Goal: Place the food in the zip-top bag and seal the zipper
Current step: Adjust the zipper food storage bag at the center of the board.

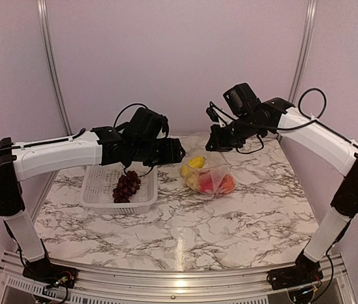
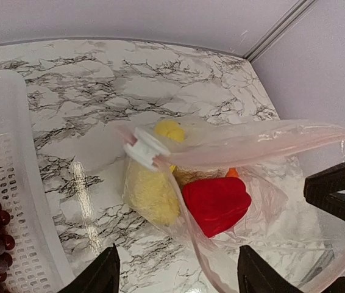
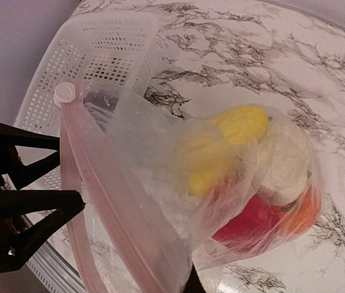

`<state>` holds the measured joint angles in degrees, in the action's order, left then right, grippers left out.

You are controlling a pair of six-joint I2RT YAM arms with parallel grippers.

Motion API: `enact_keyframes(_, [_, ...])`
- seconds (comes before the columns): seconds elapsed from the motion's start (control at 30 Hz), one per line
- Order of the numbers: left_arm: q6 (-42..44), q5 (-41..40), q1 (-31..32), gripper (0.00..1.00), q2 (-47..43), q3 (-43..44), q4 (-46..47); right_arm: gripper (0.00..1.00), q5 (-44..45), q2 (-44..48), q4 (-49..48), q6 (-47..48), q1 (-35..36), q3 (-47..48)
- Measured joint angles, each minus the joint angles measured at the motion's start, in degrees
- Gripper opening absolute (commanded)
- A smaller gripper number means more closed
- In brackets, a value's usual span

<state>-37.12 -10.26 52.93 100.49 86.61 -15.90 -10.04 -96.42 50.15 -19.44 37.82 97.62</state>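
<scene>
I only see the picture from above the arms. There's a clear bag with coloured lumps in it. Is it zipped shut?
Observer: No. The left wrist view shows the zipper split apart at its white slider tab, so the zip-top bag gapes open.
Visitor: Is anything holding it up?
Observer: Yes, the right gripper: its jaws pinch the mouth edge, and the right wrist view shows the strip running into them.
Visitor: What's inside besides yellow, red and orange?
Observer: A pale whitish piece, next to a yellow piece in the right wrist view.
</scene>
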Motion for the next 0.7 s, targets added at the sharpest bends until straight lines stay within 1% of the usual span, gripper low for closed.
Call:
enact_keyframes(0.03, [-1.18,0.52,-0.44,0.59,0.96,0.74,-0.04,0.00,-0.02,0.13,-0.13,0.00,0.00,-0.22])
enact_keyframes(0.13, [-4.42,1.70,-1.38,0.39,3.43,3.10,-0.72,0.00,-0.09,0.35,-0.39,-0.20,0.04,-0.59])
enact_keyframes(0.17, [-5.16,2.08,-1.73,0.30,4.33,4.33,-1.40,0.00,-0.11,0.46,-0.50,-0.24,0.04,-0.74])
enact_keyframes(0.23, [-6.75,2.80,-2.36,0.09,6.16,7.10,-2.56,0.00,-0.07,0.61,-0.46,-0.37,0.09,-0.81])
enact_keyframes(0.27, [-7.45,3.02,-2.54,0.01,7.08,8.55,-3.10,0.02,0.09,0.66,-0.39,-0.46,0.11,-0.81])
enact_keyframes(0.33, [-8.28,3.56,-2.82,0.00,8.76,11.47,-4.09,0.13,1.42,0.66,0.44,-0.70,0.20,-0.50])
enact_keyframes(0.4, [-8.46,4.04,-2.91,0.00,10.54,15.06,-5.14,0.21,4.24,0.07,2.86,-1.16,0.24,1.31])
enact_keyframes(0.47, [-8.44,4.31,-2.86,0.00,12.07,18.25,-5.49,0.26,7.13,-0.59,4.50,-1.49,0.24,3.45])
enact_keyframes(0.57, [-8.26,4.22,-2.67,0.00,12.83,20.83,-5.84,0.28,10.75,-1.18,6.56,-1.81,0.11,6.05])
enact_keyframes(0.7, [-7.63,3.41,-2.62,0.00,12.83,21.33,-6.27,0.22,13.90,-1.20,8.52,-2.69,-0.42,7.32])
